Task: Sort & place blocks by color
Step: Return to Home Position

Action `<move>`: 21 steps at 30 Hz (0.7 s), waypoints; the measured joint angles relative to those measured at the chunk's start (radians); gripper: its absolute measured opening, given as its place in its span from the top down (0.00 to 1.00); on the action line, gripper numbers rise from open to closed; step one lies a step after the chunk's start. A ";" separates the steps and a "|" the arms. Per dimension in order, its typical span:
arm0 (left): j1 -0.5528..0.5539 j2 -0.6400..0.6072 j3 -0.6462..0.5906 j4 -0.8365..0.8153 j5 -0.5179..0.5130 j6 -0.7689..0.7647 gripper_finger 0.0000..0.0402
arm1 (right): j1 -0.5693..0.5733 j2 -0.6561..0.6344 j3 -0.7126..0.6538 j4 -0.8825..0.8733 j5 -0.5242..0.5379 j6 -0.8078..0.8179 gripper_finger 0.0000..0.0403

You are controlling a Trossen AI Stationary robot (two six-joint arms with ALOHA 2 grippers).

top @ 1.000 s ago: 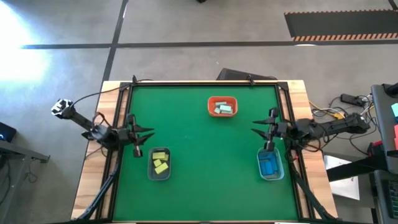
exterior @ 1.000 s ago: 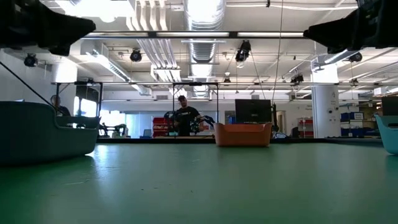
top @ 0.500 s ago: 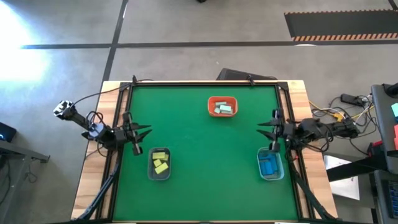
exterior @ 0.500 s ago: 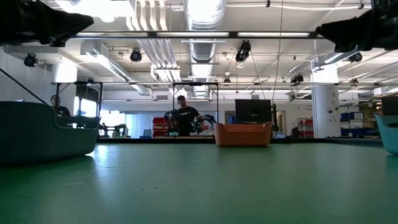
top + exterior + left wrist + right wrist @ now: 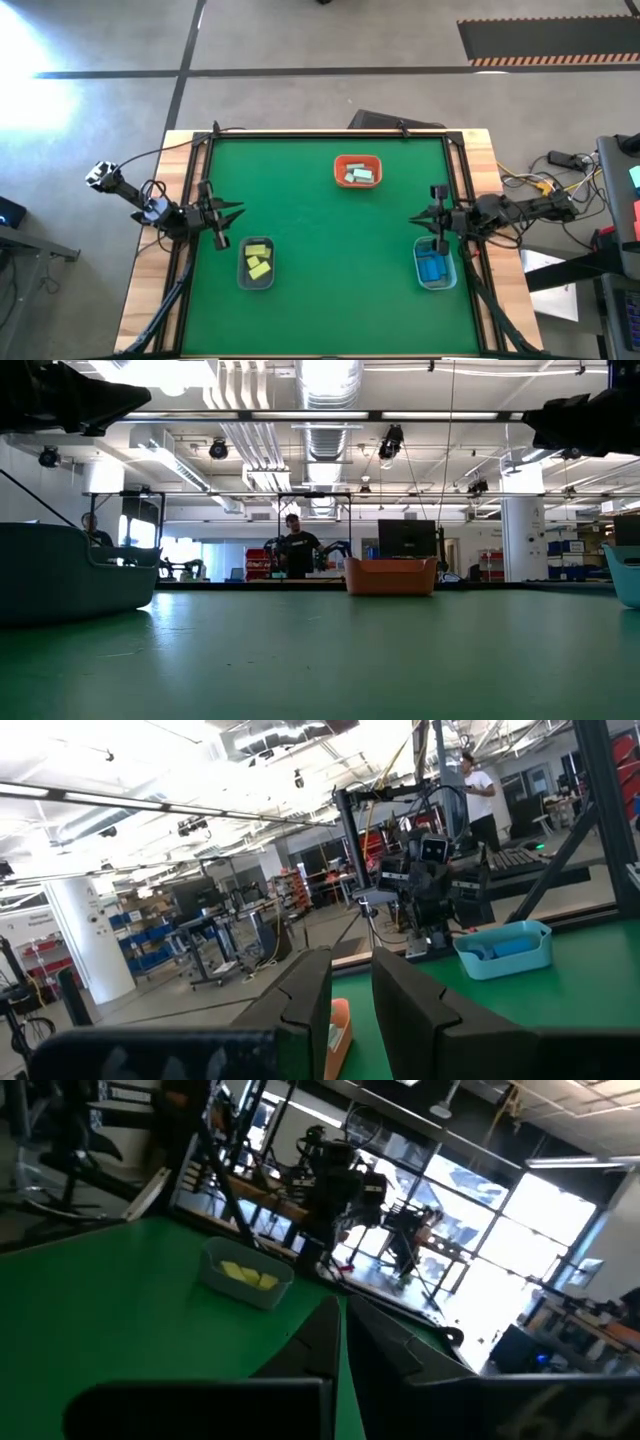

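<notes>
On the green table [image 5: 320,290], three bins hold the sorted load. Yellow blocks [image 5: 257,262] lie in the grey bin [image 5: 243,278] at the near left. Blue blocks [image 5: 432,266] lie in the blue bin [image 5: 419,268] at the near right. Mint blocks [image 5: 359,175] lie in the orange bin [image 5: 340,163] at the far centre.

The left gripper [image 5: 232,212] hangs over the table's left edge, just beyond the grey bin's far corner and pointing inward. Its wrist view shows a narrow gap between the fingers [image 5: 305,1000], with nothing in it. The right gripper [image 5: 418,217] hangs over the right edge, just beside the blue bin's far rim. Its fingers [image 5: 320,1335] are pressed together and empty.

Each wrist view looks across bare felt to the opposite arm and the bin beside it. Cables [image 5: 530,182] lie on the floor past the table's right side. A person [image 5: 297,550] stands far behind the table in the low view, to the left of the orange bin.
</notes>
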 joint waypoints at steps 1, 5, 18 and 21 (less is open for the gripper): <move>0.000 0.000 0.000 0.000 0.000 0.000 0.86 | 0.000 0.000 -0.001 -0.001 -0.008 0.008 0.97; 0.000 -0.002 0.000 0.000 0.000 0.000 0.86 | 0.000 0.000 -0.001 -0.001 -0.009 0.111 0.97; 0.000 0.000 -0.001 0.000 0.000 0.000 0.86 | 0.000 0.007 -0.001 -0.003 -0.008 0.287 0.97; 0.000 0.000 -0.001 0.000 0.000 0.000 0.86 | 0.000 0.007 -0.001 -0.003 -0.008 0.287 0.97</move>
